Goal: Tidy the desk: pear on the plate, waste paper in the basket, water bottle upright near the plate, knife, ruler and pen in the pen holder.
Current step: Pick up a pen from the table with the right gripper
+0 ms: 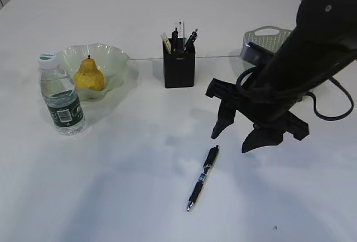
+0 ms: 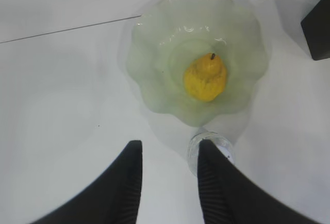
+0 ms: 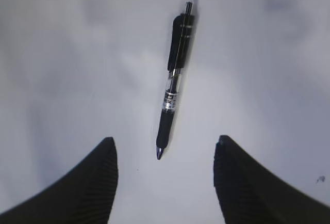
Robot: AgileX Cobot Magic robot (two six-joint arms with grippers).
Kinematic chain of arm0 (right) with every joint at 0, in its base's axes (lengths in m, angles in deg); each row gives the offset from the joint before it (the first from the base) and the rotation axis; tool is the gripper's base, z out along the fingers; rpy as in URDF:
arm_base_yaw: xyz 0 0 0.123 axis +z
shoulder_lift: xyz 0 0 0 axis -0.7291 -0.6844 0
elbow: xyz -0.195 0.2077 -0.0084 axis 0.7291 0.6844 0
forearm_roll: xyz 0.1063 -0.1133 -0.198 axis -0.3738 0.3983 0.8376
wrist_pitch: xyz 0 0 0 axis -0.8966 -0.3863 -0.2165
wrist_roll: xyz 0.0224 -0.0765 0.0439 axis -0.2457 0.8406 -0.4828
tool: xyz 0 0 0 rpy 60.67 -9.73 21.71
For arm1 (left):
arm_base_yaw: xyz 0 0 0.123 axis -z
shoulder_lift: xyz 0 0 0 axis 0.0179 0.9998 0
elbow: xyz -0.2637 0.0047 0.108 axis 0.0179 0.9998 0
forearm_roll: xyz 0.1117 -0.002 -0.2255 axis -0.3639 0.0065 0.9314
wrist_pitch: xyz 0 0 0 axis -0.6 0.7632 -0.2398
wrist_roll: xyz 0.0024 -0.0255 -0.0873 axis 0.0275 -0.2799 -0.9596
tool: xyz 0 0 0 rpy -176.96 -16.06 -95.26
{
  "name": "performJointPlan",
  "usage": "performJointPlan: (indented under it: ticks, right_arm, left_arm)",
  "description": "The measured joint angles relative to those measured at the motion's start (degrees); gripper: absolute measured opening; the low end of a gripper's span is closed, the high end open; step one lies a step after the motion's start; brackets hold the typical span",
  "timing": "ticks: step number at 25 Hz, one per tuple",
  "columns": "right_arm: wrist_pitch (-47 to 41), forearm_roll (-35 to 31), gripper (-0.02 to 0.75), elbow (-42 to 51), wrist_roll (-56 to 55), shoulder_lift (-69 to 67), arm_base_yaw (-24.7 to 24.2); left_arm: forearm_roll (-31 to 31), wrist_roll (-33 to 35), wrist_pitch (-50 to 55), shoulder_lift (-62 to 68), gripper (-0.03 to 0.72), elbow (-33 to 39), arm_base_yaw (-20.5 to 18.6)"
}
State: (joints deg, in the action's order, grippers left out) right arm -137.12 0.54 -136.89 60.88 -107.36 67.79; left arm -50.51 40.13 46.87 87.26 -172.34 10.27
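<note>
A white counter (image 1: 134, 208) fills the frame, bare along its lower left. The pen (image 1: 203, 177) lies flat at lower centre, below the right hand (image 1: 241, 137), whose jaws gape wide and empty. The left hand (image 2: 167, 182) stands partly apart, holding nothing, high above the counter.

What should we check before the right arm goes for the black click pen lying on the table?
1. Black click pen lying free on the white table: ok.
2. Right gripper open, nothing held: ok.
3. Gripper over the pen: not ok, only its tip lies between the jaws.
4. Black square pen holder upright: ok.
5. Room left in the holder: cannot tell.
6. Left gripper away from the pen: ok.
</note>
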Motion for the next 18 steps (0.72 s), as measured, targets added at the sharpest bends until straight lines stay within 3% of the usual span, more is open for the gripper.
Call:
performJointPlan:
  ticks: [8,13,18]
  right_arm:
    - [1.3,2.2,0.47,-5.4,-1.5,-7.8,6.0]
    - [-6.1,10.4,0.47,-13.1,-6.8,-13.5,6.7]
    - [-11.1,13.0,0.47,-16.7,-11.2,-16.0,6.7]
  left_arm:
    - [0.0,0.0,0.0,0.0,0.255,0.0,0.0]
    - [0.0,0.0,0.0,0.0,0.255,0.0,0.0]
    - [0.0,0.0,0.0,0.0,0.255,0.0,0.0]
